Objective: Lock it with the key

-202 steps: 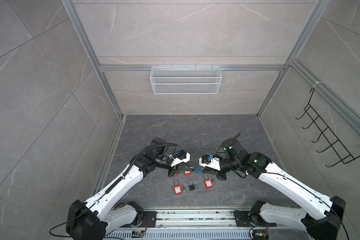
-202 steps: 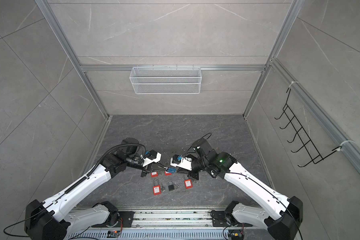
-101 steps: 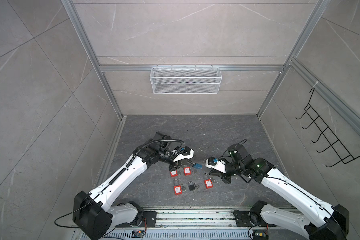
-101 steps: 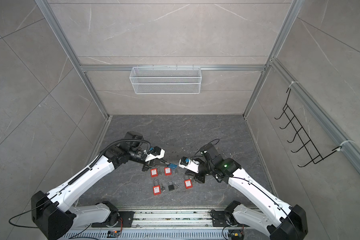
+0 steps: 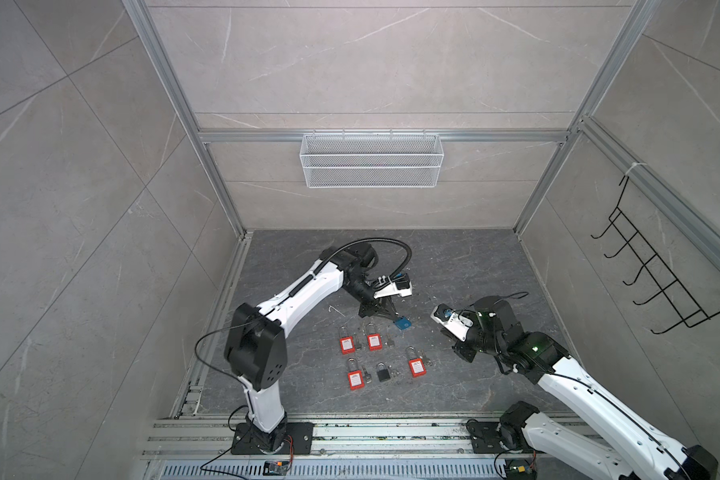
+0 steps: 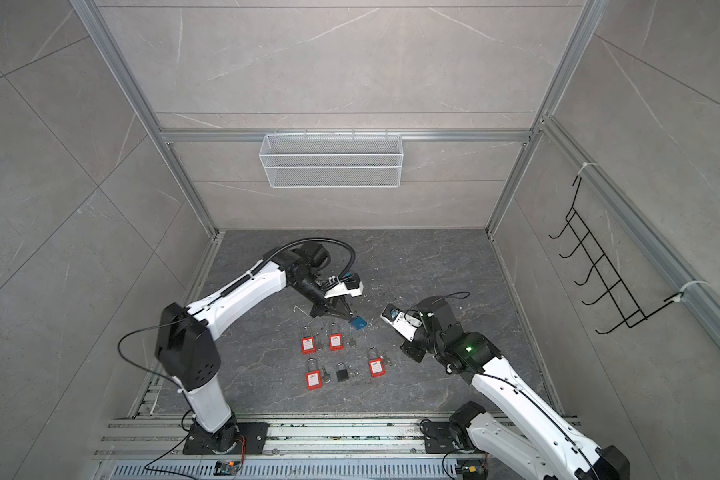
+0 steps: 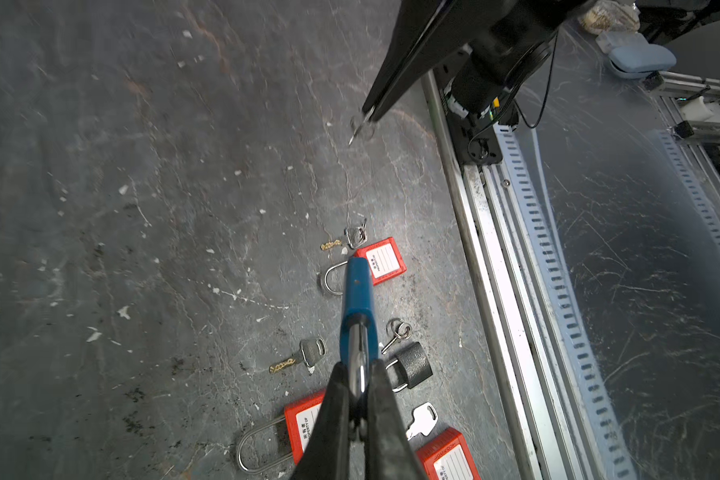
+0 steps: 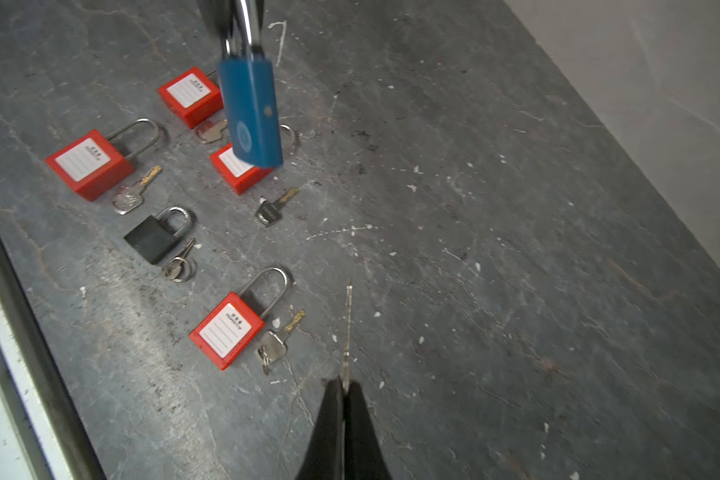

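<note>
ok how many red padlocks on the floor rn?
4, all lying flat: far-left red padlock, far-middle red padlock, near-left red padlock, near-right red padlock, the last two flanking the black padlock. None appears hidden.

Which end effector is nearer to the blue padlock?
Left. The left end effector is shut on the blue padlock at its shackle; the right end effector, holding a key, stands apart, to its right in both top views.

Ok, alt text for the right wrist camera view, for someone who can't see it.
The right gripper, shut on a thin key, faces a blue padlock hanging by its shackle. Red padlocks, a black padlock and keys lie on the floor.
</note>
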### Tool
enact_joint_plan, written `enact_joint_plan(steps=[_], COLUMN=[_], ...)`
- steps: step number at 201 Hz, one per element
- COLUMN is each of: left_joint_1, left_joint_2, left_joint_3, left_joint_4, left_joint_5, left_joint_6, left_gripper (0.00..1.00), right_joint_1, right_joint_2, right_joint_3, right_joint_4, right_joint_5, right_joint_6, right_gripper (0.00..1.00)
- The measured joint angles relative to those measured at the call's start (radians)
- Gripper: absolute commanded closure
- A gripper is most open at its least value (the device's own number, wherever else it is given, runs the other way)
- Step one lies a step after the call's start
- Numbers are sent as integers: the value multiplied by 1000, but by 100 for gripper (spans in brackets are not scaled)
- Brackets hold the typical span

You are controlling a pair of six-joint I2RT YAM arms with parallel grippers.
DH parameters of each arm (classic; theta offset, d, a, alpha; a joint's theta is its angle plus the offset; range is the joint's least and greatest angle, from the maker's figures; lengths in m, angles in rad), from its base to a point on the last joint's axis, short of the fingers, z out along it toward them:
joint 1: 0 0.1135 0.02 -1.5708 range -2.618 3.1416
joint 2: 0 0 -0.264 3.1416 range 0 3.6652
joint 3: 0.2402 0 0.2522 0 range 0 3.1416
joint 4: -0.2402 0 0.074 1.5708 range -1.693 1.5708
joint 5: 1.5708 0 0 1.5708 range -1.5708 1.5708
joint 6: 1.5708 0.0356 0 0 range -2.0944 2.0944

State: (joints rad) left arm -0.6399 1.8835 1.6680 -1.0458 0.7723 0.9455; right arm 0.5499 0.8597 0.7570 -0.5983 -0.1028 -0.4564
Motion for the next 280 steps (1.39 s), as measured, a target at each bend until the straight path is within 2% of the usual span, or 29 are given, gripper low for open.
enact_joint_plan(steps=[31, 70, 131, 188, 225, 239, 249, 264, 280], left_joint_1=[-15, -40, -72, -75, -81, -87, -87, -87, -87], left_joint_2=[180, 333, 475, 539, 544, 545, 545, 545, 545], left_joint_3=[128, 240, 340, 400, 424, 425, 425, 425, 424], left_joint_4=[-88, -167, -211, -241, -229, -200, -180, -152, -127], left_joint_5=[-32, -71, -116, -126, -186, -235, -262, -298, -325], left_joint_6=[-2, -4, -35, -75, -122, -137, -147, -158, -166], left_gripper=[100, 100, 100, 100, 82, 79, 70, 63, 60], right_joint_1=[0, 0, 0, 0, 0, 0, 0, 0, 0], right_joint_2=[-14, -11, -6, 66, 103, 105, 105, 106, 113], right_joint_3=[0, -2, -42, -47, -47, -47, -47, -47, -47], right_joint_4=[-23, -36, -37, -11, 11, 20, 28, 40, 47], right_joint_5=[47, 59, 51, 35, 32, 32, 32, 32, 32], right_joint_6=[19, 37, 72, 114, 151, 163, 174, 184, 199], right_gripper=[100, 100, 100, 100, 100, 100, 100, 100, 100])
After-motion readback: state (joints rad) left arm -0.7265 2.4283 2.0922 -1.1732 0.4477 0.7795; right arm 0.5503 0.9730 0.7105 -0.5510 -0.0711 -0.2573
